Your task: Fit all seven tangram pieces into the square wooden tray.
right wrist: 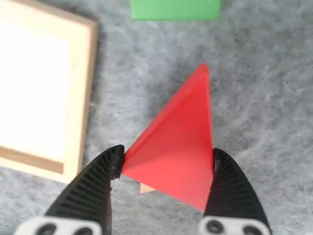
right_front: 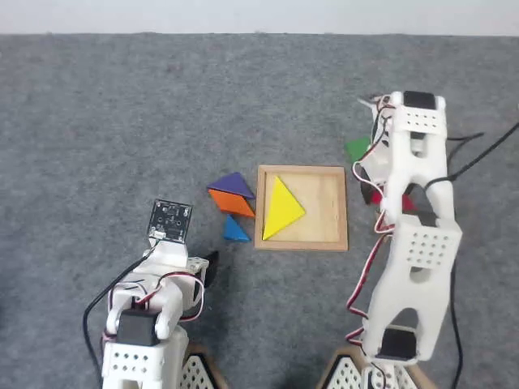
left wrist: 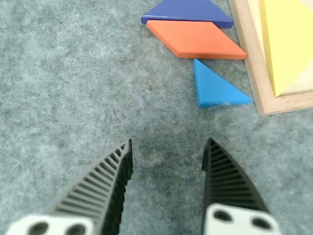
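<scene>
The square wooden tray (right_front: 302, 240) lies mid-table with a large yellow triangle (right_front: 282, 208) inside it. Just outside its left rim sit a dark blue piece (right_front: 233, 183), an orange parallelogram (right_front: 233, 202) and a small blue triangle (right_front: 236, 230). My left gripper (left wrist: 169, 143) hangs open over bare carpet, short of the small blue triangle (left wrist: 215, 89). My right gripper (right wrist: 167, 152) is shut on a red triangle (right wrist: 181, 127), beside the tray's rim (right wrist: 84, 88). The red triangle (right_front: 375, 197) is partly hidden under the right arm. A green piece (right wrist: 176, 9) lies just beyond it.
Grey carpet covers the table. The right arm (right_front: 413, 243) stretches along the tray's right side, with the green piece (right_front: 357, 148) near its wrist. Cables trail off to the right. The far and left parts of the carpet are open.
</scene>
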Robot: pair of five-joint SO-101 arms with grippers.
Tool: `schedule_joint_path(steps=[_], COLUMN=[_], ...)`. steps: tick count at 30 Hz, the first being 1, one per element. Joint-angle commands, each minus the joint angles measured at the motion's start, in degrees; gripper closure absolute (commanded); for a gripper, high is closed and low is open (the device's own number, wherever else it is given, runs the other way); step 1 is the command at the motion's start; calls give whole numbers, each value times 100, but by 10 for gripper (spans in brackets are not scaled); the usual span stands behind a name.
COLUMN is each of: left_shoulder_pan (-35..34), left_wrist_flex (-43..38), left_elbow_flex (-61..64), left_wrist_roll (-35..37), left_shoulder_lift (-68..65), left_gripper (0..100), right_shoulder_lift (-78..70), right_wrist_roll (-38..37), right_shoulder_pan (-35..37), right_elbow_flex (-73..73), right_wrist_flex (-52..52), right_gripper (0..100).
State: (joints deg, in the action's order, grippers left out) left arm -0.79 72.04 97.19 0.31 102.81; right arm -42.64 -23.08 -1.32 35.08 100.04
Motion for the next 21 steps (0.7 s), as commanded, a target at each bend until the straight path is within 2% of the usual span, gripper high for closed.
schedule_joint_path(steps=[1, 6, 13, 21], left_shoulder_pan=[-9, -9, -9, -9], left_wrist_flex=[18, 18, 18, 18], left_elbow_flex=[-75, -75, -75, -75], left_wrist_roll=[53, 53, 53, 53], left_shoulder_lift=[123, 123, 123, 123], left_gripper=[775, 775, 775, 775], right_shoulder_lift=[637, 1112, 2624, 3908], right_wrist_roll=[-62, -624, -1213, -1609], right_shoulder_pan=[435, 919, 1516, 2519], right_elbow_flex=[105, -79, -1187, -2804], right_wrist_flex=[207, 259, 171, -576], right_gripper=[905, 905, 902, 902])
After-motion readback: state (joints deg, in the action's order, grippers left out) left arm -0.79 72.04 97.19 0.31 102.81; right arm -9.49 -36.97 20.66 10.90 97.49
